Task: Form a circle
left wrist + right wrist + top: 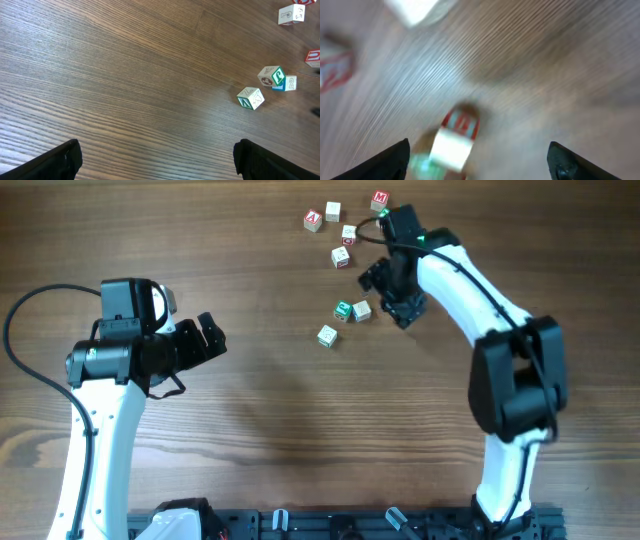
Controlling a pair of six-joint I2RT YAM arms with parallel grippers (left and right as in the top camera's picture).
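Wood-grain table (260, 410): your left gripper (212, 337) gapes wide and empty, its wrist view showing the circle (272, 77), three cubes, sharply. Overhead, the circle sits just beside your right gripper (392, 295), spread wide, holding nothing; its own view blurs.

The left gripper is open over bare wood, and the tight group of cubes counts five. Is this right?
Not five: the overhead view shows the tight group has three cubes. The left gripper is open over bare wood.
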